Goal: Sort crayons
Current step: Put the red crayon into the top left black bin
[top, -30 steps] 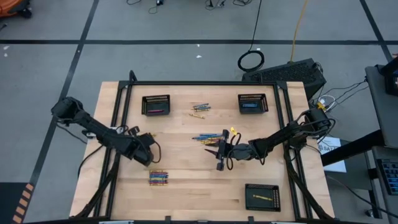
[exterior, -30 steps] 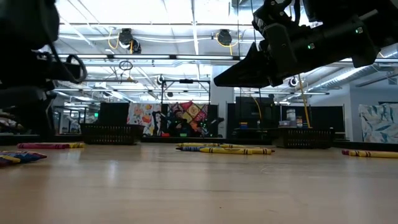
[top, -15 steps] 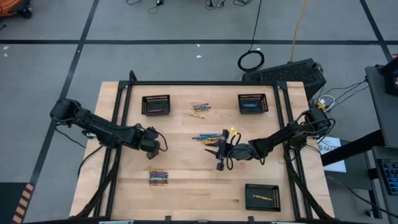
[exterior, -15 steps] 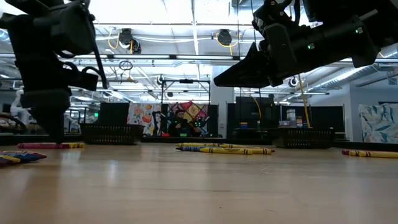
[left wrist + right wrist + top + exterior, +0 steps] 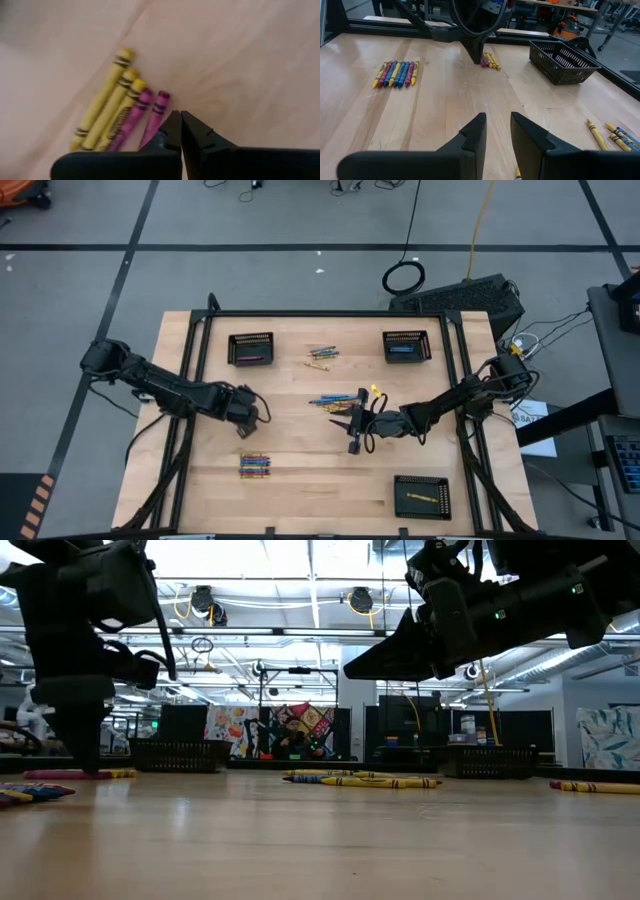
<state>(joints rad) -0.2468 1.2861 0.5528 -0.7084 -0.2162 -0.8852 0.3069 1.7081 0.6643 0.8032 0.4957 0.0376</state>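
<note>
A small group of crayons [image 5: 122, 115], three yellow and two magenta, lies flat on the wooden table. My left gripper [image 5: 181, 119] is shut and points down, its tips at the table [image 5: 88, 768] right beside the outermost magenta crayon [image 5: 156, 112]. From above, the gripper [image 5: 250, 412] covers this group. My right gripper [image 5: 497, 132] hangs open and empty above the table's middle [image 5: 352, 432]. A neat row of mixed crayons [image 5: 255, 465] lies near the front left. Loose crayons lie at the middle [image 5: 333, 401] and farther back [image 5: 322, 357]. My left gripper comes from above with its fingers shut together, nothing between them. The tips stand at the side of the outermost magenta crayon [image 5: 159, 105], near one end. Whether they touch it, I cannot tell. The crayon lies flat on the table.
Three black mesh baskets stand on the table: far left [image 5: 250, 347] with pink inside, far right [image 5: 407, 346] with blue inside, near right [image 5: 420, 496] with a yellow crayon. The black frame rails [image 5: 195, 360] run along the table's sides. Bare wood lies between the two arms.
My left gripper has swung toward the table's right edge and a little toward the far edge, reaching the small group of yellow and magenta crayons, and has turned about its wrist on the way. My right gripper has kept still.
</note>
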